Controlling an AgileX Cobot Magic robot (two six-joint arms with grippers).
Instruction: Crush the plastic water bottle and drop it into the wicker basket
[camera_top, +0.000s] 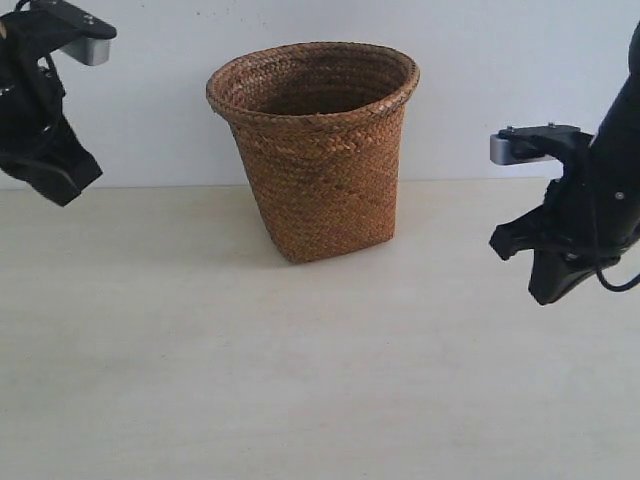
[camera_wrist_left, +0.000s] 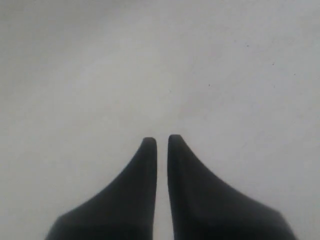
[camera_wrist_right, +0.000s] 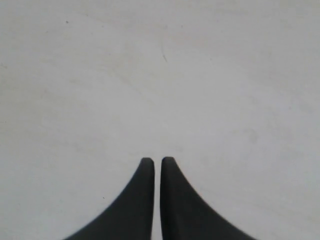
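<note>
The brown wicker basket (camera_top: 315, 150) stands upright at the back middle of the table, its flared rim open upward. No plastic water bottle shows in any view; the basket's inside is mostly hidden from here. My left gripper (camera_top: 52, 178) hangs raised at the far left, well clear of the basket. In the left wrist view its fingers (camera_wrist_left: 162, 139) stand shut with only a thin slit and bare table beneath. My right gripper (camera_top: 545, 270) hovers at the right, apart from the basket. It is shut too (camera_wrist_right: 154, 161), with nothing between the fingers.
The pale wooden table (camera_top: 300, 380) stretches in front of the basket. A white wall (camera_top: 480, 60) rises behind the table's back edge.
</note>
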